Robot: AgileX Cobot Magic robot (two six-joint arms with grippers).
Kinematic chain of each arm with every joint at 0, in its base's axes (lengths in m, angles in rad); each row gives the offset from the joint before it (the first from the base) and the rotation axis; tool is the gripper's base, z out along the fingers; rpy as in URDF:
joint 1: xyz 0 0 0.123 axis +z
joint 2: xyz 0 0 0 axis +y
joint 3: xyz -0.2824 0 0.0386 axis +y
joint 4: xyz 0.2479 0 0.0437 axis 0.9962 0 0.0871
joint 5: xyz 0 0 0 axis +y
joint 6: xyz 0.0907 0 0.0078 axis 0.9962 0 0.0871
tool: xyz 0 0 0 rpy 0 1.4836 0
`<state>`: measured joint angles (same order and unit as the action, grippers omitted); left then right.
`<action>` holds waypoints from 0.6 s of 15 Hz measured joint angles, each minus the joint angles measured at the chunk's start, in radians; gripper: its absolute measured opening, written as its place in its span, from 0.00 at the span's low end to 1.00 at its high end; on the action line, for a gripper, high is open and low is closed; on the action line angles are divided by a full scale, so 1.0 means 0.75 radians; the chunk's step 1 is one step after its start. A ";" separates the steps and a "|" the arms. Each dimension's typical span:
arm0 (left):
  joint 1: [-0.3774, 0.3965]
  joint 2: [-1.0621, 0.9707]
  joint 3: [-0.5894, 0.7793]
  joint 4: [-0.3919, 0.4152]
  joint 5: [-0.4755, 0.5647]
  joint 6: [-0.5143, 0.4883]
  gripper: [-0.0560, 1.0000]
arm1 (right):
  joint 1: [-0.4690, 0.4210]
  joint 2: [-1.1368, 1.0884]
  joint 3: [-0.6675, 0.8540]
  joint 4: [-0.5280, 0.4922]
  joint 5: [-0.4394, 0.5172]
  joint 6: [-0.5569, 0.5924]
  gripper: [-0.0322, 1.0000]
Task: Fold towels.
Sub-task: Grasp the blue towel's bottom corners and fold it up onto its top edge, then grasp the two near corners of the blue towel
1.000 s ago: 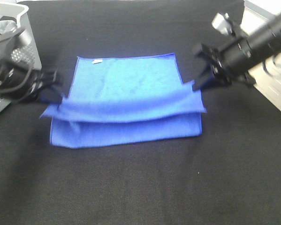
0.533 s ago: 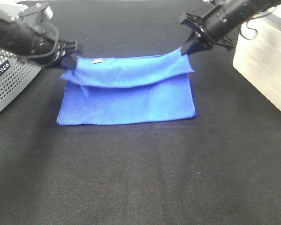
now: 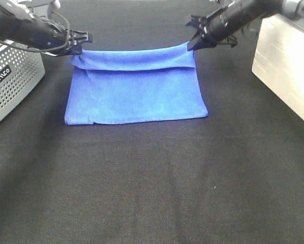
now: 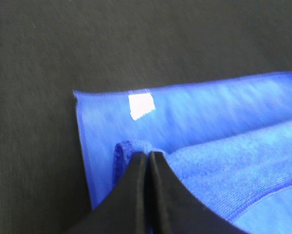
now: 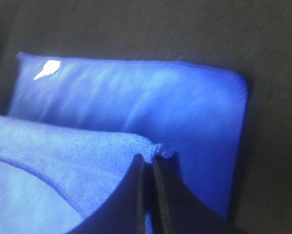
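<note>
Exterior high view: where is the towel (image 3: pixel 136 96)?
– On the black counter (image 3: pixel 152 193), one edge doubled over to the far side.
– Who holds it?
– Left fingers (image 4: pixel 133 195) and right fingers (image 5: pixel 128 195) each pinch a corner tight. I think that lines the edges up for a neat fold.

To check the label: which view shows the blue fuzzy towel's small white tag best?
Left wrist: the small white tag is near and sharp. Right wrist shows it blurred; exterior high does not show it.

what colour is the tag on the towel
White tag against the royal-blue towel; clearest in the left wrist view.
</note>
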<state>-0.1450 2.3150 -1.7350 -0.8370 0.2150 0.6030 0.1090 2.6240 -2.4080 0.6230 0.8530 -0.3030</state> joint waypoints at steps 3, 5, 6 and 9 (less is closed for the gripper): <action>-0.001 0.149 -0.149 0.005 -0.037 0.012 0.05 | 0.000 0.063 -0.001 0.012 -0.177 -0.037 0.03; -0.001 0.212 -0.221 0.005 -0.043 0.021 0.10 | 0.000 0.083 -0.001 0.021 -0.267 -0.048 0.04; -0.003 0.228 -0.247 0.005 -0.044 0.024 0.16 | 0.000 0.087 -0.001 0.023 -0.295 -0.049 0.07; -0.008 0.233 -0.260 0.013 -0.100 0.027 0.60 | 0.000 0.089 -0.001 0.020 -0.305 -0.060 0.53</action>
<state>-0.1510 2.4900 -1.9300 -0.8270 0.1400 0.6230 0.1090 2.6910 -2.4090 0.6380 0.6240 -0.3480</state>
